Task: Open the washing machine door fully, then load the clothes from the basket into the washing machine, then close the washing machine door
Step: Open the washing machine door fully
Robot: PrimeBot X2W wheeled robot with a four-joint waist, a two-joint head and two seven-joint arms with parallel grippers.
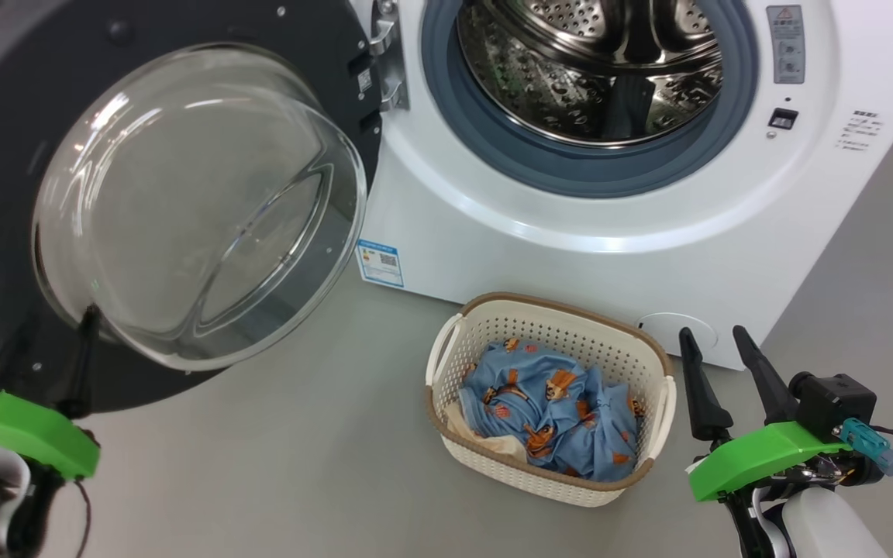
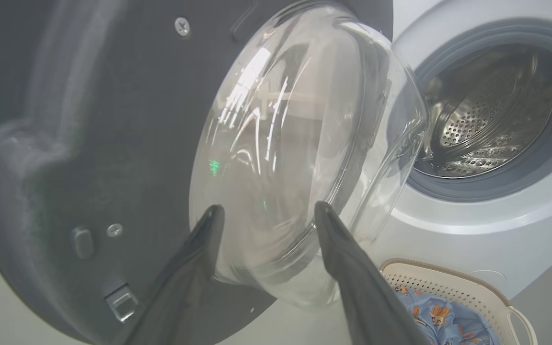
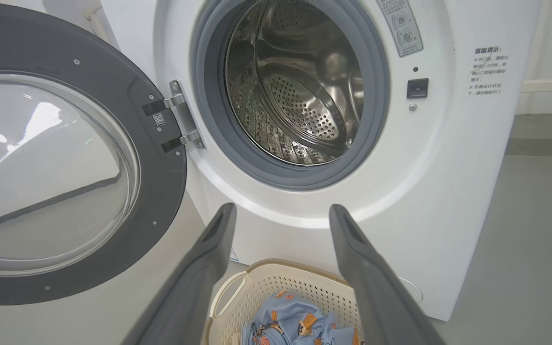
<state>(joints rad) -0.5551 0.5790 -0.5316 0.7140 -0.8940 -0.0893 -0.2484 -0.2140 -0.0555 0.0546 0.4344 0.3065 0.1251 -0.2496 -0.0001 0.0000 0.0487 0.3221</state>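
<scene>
High head camera, low wrist cameras, the basket (image 1: 563, 329) common to all.

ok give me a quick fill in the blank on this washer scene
1. The washing machine door is swung ____.
2. The clothes lie in the basket, which stands in ____ of the washing machine.
3. The drum holds ____ clothes.
4. The left gripper and the right gripper are both ____, holding nothing.
Missing words: open; front; no; open
</scene>
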